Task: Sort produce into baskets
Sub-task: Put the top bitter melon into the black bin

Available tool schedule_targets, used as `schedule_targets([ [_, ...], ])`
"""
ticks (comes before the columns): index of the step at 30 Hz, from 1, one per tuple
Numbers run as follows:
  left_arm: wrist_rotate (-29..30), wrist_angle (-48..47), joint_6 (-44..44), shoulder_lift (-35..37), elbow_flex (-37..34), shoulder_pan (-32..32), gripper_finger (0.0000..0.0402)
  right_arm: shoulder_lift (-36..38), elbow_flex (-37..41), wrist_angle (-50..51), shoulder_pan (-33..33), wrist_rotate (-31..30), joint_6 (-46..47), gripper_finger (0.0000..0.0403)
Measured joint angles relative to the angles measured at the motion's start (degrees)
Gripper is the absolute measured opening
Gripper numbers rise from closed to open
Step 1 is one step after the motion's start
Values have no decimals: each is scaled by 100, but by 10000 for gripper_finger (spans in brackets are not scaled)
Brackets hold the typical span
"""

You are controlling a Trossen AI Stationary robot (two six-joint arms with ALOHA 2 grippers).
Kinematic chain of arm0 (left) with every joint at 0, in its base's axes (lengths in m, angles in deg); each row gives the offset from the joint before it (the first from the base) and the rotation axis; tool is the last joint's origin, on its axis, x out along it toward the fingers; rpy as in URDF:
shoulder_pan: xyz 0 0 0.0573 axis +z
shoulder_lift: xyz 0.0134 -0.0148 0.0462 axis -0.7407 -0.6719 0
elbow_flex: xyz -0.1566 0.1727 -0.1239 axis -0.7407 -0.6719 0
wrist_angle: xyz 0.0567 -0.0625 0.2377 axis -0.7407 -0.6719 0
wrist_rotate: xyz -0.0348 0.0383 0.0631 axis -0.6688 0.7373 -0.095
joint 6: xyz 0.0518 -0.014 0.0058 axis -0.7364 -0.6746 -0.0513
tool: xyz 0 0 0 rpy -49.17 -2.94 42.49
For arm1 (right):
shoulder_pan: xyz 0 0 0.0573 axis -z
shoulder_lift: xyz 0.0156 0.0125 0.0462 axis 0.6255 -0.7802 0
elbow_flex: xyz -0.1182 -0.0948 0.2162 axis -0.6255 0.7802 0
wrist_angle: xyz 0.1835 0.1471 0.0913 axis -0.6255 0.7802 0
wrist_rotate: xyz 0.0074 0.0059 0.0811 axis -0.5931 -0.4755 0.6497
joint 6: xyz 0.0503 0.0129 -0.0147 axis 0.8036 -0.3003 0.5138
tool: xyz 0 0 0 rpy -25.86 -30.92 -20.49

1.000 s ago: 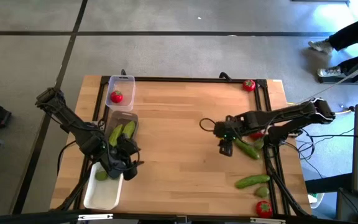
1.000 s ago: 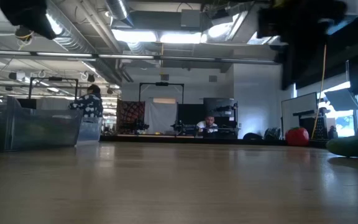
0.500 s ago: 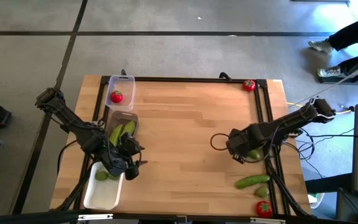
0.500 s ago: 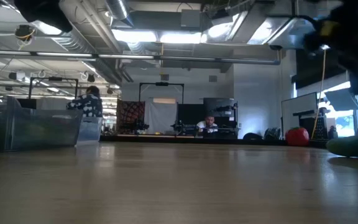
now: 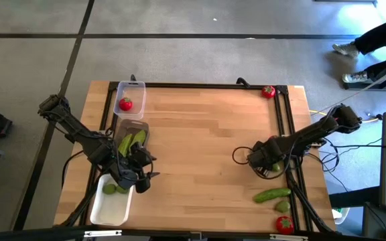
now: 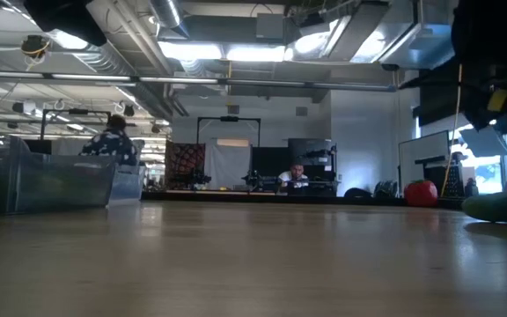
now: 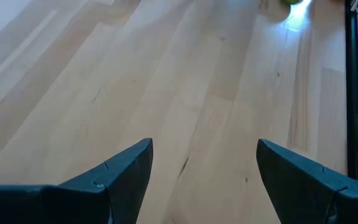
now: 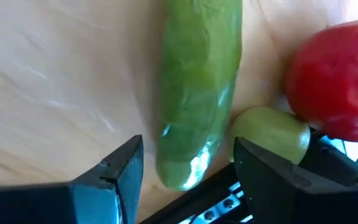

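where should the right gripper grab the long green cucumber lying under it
Judging by its pose, grip the long green cucumber across its narrow width near the rounded end between the open right gripper fingers, coming straight down from above. It lies flat on the wooden table, and a small green lime and red tomato crowd one side, so keep that finger tight to it.

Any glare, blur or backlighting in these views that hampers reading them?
Low view: bright ceiling lights backlight the scene, and the clear bin reads dark. Right wrist view: the cucumber sits close and soft, with a glossy highlight. Left wrist view: glare patch on the table.
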Motion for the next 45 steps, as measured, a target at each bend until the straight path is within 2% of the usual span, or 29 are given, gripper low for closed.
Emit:
schedule_targets([
  [5, 0, 2, 15, 0, 0, 0, 280, 0, 278, -137, 0, -168, -1, 220],
  [13, 0, 7, -103, 0, 0, 4, 280, -1, 718, -1019, 0, 80, -54, 210],
  [15, -1, 13, -173, 0, 0, 30, 280, -2, 782, -1175, 0, 93, -149, 189],
  [21, -2, 24, -228, 0, 0, 178, 280, -2, 627, -1318, 0, -140, -465, 84],
  [24, 1, 28, -442, 0, 0, 253, 280, -2, 361, -1319, 0, -444, -701, 62],
  [32, 95, 140, -926, 0, -2, 504, 280, -2, -602, -1600, -2, -1579, -1707, 95],
  [37, 114, 710, -1573, -1, -2, 620, 280, -2, -924, -2566, 0, -2201, -2675, 91],
  [40, 228, 983, -1875, -54, -2, 705, 280, -2, -933, -3368, 0, -2317, -3275, 93],
  [45, 304, 1488, -2324, -232, -2, 920, 280, -2, -931, -4159, 2, -2527, -3895, 96],
])
